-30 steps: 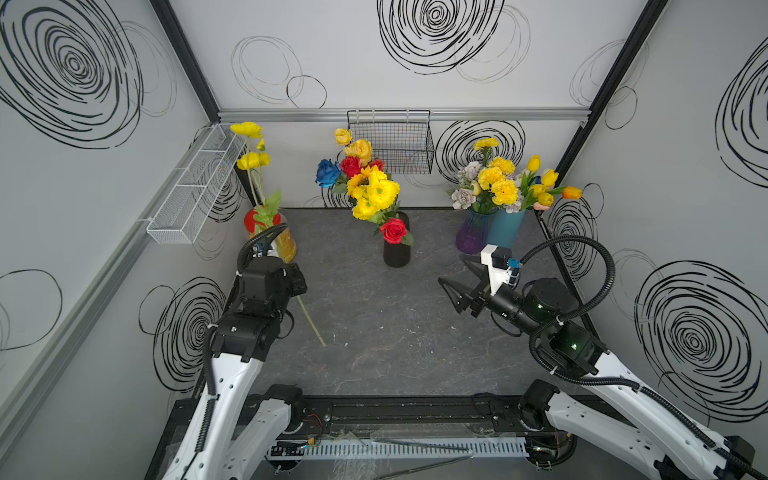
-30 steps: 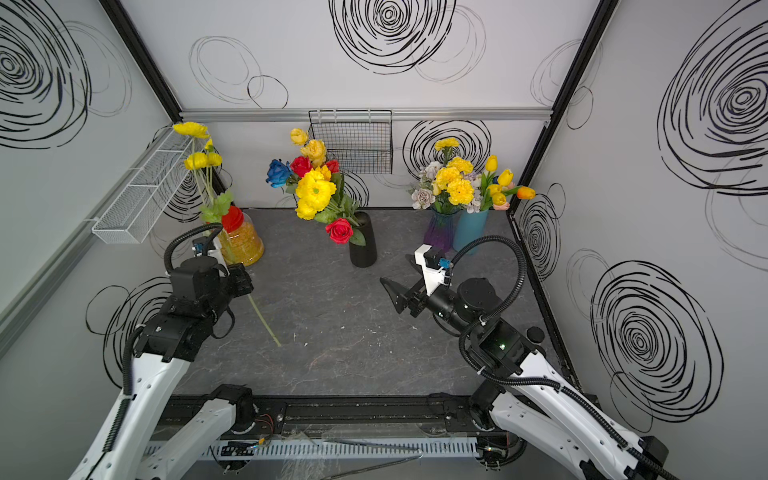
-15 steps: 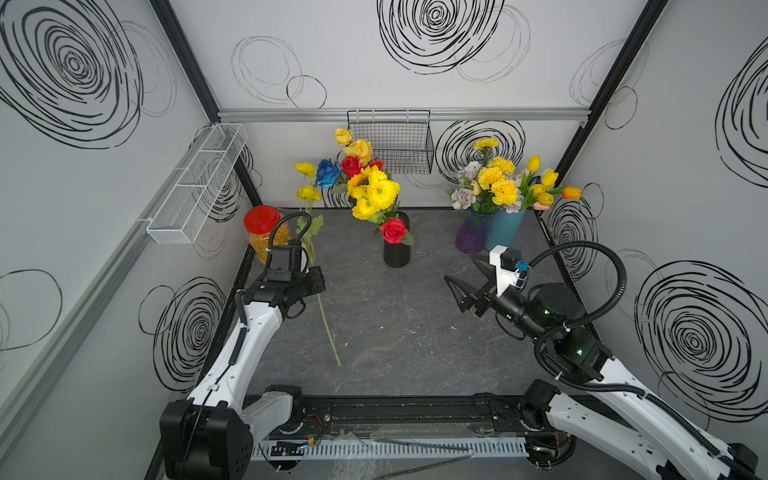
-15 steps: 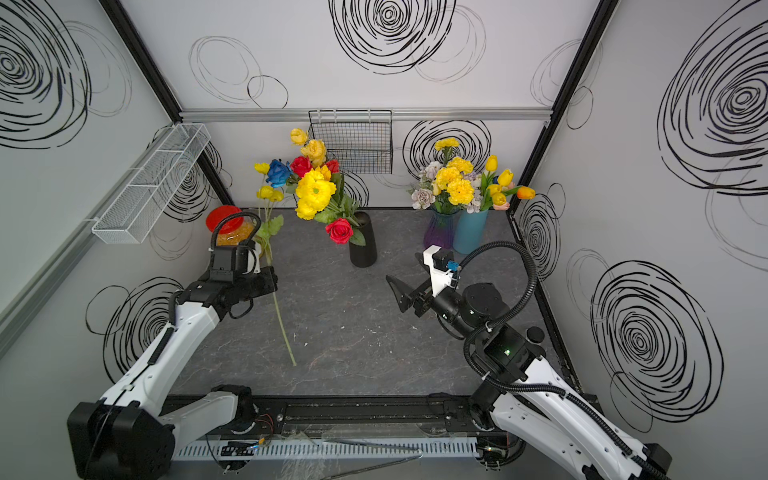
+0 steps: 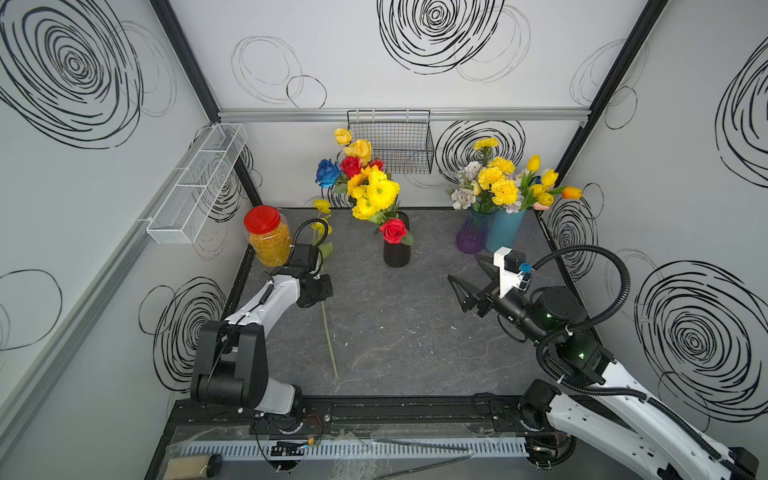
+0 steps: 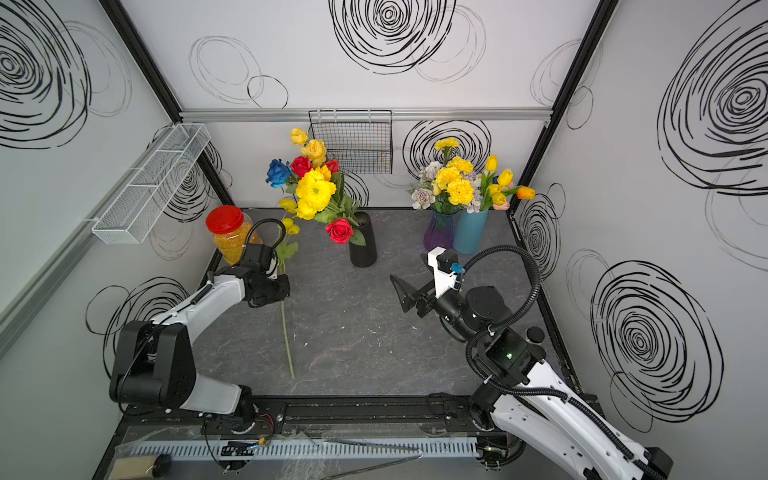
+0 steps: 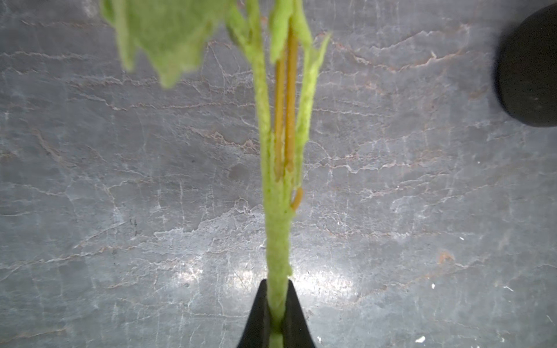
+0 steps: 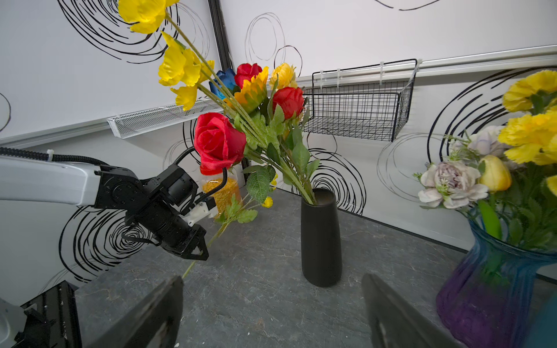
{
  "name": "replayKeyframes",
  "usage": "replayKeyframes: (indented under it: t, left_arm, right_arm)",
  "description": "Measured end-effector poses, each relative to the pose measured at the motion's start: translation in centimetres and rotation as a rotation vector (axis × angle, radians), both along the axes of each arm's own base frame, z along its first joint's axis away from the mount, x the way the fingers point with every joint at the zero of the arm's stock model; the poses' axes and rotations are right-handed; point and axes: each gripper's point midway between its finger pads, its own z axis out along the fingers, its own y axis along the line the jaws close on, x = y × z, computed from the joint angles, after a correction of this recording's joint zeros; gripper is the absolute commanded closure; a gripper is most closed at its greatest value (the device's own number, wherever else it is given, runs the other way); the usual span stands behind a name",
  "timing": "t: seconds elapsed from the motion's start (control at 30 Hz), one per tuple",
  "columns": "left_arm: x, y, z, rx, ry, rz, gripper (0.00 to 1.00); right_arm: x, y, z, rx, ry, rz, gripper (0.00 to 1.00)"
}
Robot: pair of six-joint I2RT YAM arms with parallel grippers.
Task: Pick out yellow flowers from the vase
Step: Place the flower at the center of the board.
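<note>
Stem (image 5: 328,332) of a yellow poppy spray, thin and green, sits pinched in the left end effector (image 5: 323,296) in both top views, well apart from the black vase (image 5: 397,249) holding the other yellow flowers (image 5: 376,193); the right end effector (image 5: 465,272) is spread wide, empty. In the left wrist view the stem is fuzzy flocking over bare wire, so it could twist or slip. In the right wrist view the matte, tapered vase looks tippable if tangled fabric blooms are tugged.

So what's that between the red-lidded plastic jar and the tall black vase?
A yellow-bloomed artificial sprig on a long green stem, pinched in the shut left tool, rises between the red-lidded jar and the black vase; both top views show it.
</note>
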Motion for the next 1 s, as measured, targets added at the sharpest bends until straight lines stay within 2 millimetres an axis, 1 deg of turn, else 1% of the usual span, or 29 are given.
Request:
replayKeyframes:
  t: [0.1,0.13,0.23,0.3,0.33,0.43,0.6,0.77,0.83,0.87,0.93,1.0]
  left_arm:
    - [0.2,0.3,-0.8,0.006,0.017,0.002,1.0]
    - [0.2,0.4,-1.0,0.006,0.02,0.004,0.95]
    - [0.3,0.9,-1.3,0.008,0.031,0.014,0.89]
    - [0.6,1.1,-1.3,0.01,0.029,0.017,0.78]
    - [0.6,1.2,-1.3,0.012,0.028,0.016,0.75]
    - [0.7,1.3,-1.3,0.012,0.025,0.016,0.72]
    - [0.7,1.4,-1.3,0.013,0.025,0.017,0.71]
    - [0.7,1.9,-1.1,0.034,0.019,0.025,0.65]
    - [0.8,1.9,-0.4,0.047,-0.003,0.023,0.62]
    - [0.8,2.0,0.3,0.065,-0.027,0.023,0.59]
    - [0.8,1.9,2.3,0.101,-0.099,0.021,0.54]
    - [0.5,1.0,5.2,0.107,-0.209,0.005,0.52]
  right_arm:
    - [0.1,-0.1,0.0,0.001,0.001,-0.006,0.05]
    - [0.1,-0.1,-0.1,0.002,0.003,-0.007,0.05]
    - [0.1,-0.1,-0.3,0.004,0.01,-0.009,0.05]
    - [0.2,-0.2,-0.5,0.005,0.017,-0.013,0.05]
    - [0.2,-0.2,-0.7,0.005,0.021,-0.015,0.05]
    - [0.2,-0.3,-1.1,0.005,0.029,-0.021,0.04]
    - [0.2,-0.5,-0.9,0.01,0.025,-0.028,0.04]
    - [0.2,-0.6,-0.9,0.011,0.024,-0.029,0.04]
    - [0.3,-0.7,-1.0,0.01,0.028,-0.042,0.02]
    - [0.8,-0.8,-1.4,-0.004,0.043,-0.06,0.02]
    - [1.6,-1.2,-2.0,-0.03,0.07,-0.096,0.03]
    - [2.9,-2.0,-2.5,-0.059,0.102,-0.148,0.04]
